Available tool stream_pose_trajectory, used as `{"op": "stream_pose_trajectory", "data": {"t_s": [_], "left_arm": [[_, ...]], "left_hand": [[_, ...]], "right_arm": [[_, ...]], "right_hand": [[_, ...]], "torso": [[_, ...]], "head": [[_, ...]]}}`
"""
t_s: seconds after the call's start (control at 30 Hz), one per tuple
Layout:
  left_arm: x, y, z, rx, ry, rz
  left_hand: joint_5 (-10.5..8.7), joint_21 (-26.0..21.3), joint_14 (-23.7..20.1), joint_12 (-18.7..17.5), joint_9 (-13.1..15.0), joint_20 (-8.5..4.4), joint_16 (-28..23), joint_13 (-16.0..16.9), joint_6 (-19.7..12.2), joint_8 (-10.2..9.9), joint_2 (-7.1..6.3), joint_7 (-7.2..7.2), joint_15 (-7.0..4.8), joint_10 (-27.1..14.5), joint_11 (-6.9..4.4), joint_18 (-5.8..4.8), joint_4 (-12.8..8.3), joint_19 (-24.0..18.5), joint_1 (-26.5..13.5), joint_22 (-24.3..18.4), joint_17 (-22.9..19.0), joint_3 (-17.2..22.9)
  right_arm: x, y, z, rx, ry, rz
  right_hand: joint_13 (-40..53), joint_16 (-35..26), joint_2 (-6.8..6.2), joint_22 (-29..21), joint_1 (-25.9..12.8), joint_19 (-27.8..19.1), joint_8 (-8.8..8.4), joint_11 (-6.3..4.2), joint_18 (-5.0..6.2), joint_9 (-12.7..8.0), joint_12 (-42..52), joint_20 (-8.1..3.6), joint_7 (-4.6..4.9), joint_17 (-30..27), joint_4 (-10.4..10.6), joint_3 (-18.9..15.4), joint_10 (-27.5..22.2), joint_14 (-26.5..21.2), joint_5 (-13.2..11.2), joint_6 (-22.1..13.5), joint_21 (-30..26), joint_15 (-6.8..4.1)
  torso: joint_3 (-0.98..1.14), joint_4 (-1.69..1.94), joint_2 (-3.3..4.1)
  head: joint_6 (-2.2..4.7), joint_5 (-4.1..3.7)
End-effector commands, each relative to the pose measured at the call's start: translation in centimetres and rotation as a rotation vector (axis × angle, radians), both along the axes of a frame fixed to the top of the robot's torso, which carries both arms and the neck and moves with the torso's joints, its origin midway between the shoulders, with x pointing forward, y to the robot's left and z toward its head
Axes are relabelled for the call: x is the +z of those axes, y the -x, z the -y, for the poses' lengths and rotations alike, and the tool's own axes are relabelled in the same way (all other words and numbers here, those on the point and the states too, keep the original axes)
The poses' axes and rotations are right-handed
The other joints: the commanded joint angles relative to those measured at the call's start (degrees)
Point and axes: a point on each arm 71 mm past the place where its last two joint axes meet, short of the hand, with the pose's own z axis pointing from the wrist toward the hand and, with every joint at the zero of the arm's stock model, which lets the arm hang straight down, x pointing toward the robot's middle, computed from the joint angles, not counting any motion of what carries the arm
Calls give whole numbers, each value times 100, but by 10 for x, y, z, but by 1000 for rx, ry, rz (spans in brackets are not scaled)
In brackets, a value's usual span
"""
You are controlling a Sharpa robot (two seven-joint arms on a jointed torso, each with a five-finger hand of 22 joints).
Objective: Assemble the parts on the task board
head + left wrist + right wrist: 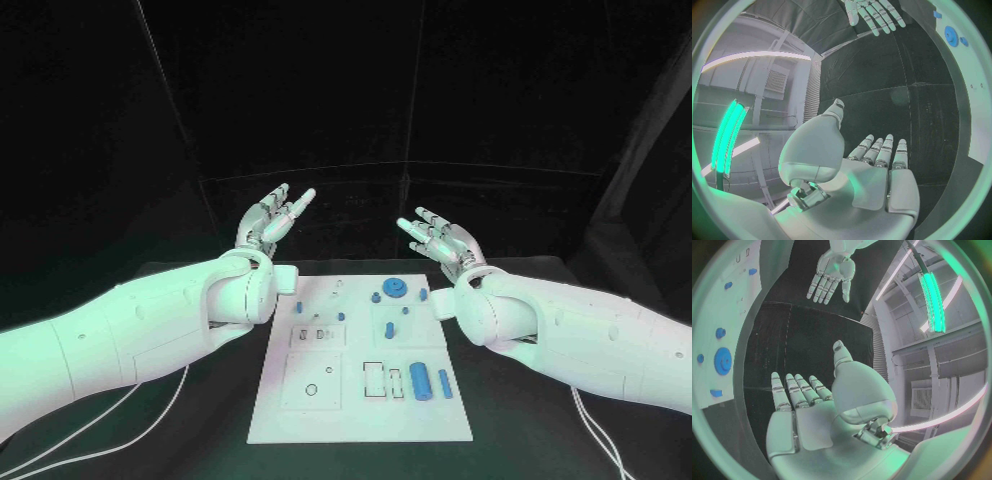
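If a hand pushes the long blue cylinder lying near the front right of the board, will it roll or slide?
The long blue cylinder looks rounded and lies on its side on the flat task board, so it probably rolls sideways. It looks rigid, likely light, perhaps slippery.

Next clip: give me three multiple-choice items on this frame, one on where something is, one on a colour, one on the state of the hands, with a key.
1. Where does the round gear lie on the task board?
A. near its far edge
B. at its near edge
C. off the board

2. What colour are the parts, such as the long cylinder?
A. red
B. blue
C. yellow

3. What are the left hand and right hand doing?
A. both holding parts
B. one pressing on the board
C. both raised, holding nothing

Key: 1 A, the gear sits by the far edge; 2 B, the pieces show blue; 3 C, fingers are spread beyond the board.
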Motion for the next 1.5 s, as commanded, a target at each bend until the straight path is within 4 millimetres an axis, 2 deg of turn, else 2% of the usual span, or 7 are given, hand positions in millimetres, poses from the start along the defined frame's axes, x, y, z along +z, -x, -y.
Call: {"op": "stream_pose_trajectory", "data": {"t_s": [0.03,0.27,0.33,0.47,0.73,1.13,1.5], "left_arm": [[3,-2,4,-62,48,7],[3,-2,4,-62,48,7],[2,-1,-19,-57,47,-1],[4,3,-23,-65,48,8],[8,12,-23,-119,41,27],[15,33,-17,-201,59,19],[21,51,-4,-262,84,0]], "left_hand": [[47,48,157,34,19,100,46,14,125,44,29,183,31,58,100,146,58,38,278,19,29,42],[63,349,1832,336,112,323,515,179,905,199,163,467,286,1364,510,136,-10,923,414,199,302,18],[51,865,2972,609,191,377,870,285,1584,358,202,499,395,2387,664,85,-63,2330,484,464,466,-4],[50,1504,4007,954,248,325,1243,377,2346,495,255,457,302,3806,658,136,-134,3956,567,720,600,-41],[59,1648,5018,1129,328,41,1436,367,3827,790,306,487,-28,4806,329,176,-333,4962,778,701,856,-104],[57,1517,5293,1031,275,-60,1347,368,4162,763,306,422,-122,5232,238,166,-516,5302,925,593,1051,-150],[56,1488,5292,990,263,-61,1319,361,4163,736,296,424,-118,5231,242,162,-533,5321,922,574,1071,-167]], "right_arm": [[-1,-3,-13,200,40,-30],[-1,-8,-15,257,67,-41],[11,-21,17,204,431,183],[19,-24,19,211,504,227],[33,-32,21,223,682,304],[38,-34,7,311,1064,364],[44,-32,-7,359,1263,402]], "right_hand": [[123,272,-33,132,863,1111,200,178,326,120,247,31,660,117,-572,171,1462,1443,-194,1134,239,127],[220,815,-14,380,1210,3274,715,-119,761,345,796,-87,523,232,-922,400,3887,3918,-161,3738,977,-222],[180,796,-8,352,1208,3591,677,-198,749,294,725,-203,475,201,-1001,454,4162,4283,-151,3980,1048,-325],[183,823,2,349,1219,3997,634,-292,739,255,642,-364,412,222,-1139,529,4489,4778,-98,4240,1175,-488],[197,931,17,448,1127,4713,573,-501,733,248,529,-702,285,342,-1424,640,5179,5687,-25,4671,1534,-794],[214,1735,-200,984,994,5659,410,-718,723,249,283,-1140,127,1011,-1622,673,5577,7045,108,4979,2585,-1163],[239,3562,-326,1653,761,5790,247,-723,707,244,237,-1209,123,2477,-1604,724,5360,7127,0,4767,3670,-1162]], "torso": [[0,-1,-1],[0,-1,-1],[-17,24,91],[-20,53,171],[-56,151,353],[-90,284,642],[-120,367,860]], "head": [[0,0],[0,0],[-60,-24],[-8,-42],[51,-93],[130,-206],[172,-307]]}}
